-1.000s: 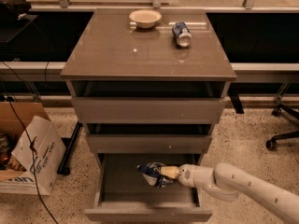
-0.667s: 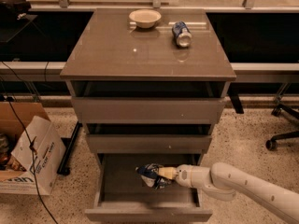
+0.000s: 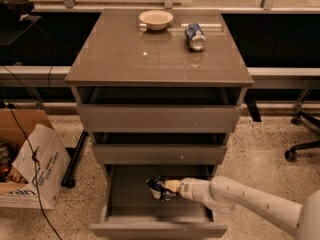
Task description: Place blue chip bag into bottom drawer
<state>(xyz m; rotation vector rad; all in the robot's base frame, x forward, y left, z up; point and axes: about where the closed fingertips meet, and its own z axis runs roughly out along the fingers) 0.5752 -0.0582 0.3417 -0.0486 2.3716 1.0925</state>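
The bottom drawer of the grey-brown cabinet stands pulled out, its inside showing. The blue chip bag, dark blue and crinkled, is inside the drawer near its middle. My gripper reaches in from the right on a white arm and is shut on the bag's right side. The frame does not show whether the bag rests on the drawer floor or hangs just above it.
A cream bowl and a blue-and-silver can lie on the cabinet top. The two upper drawers are slightly open. A cardboard box and cables sit at left, an office chair base at right.
My gripper and the chip bag have shifted slightly left, deeper into the bottom drawer. Nothing else has moved.
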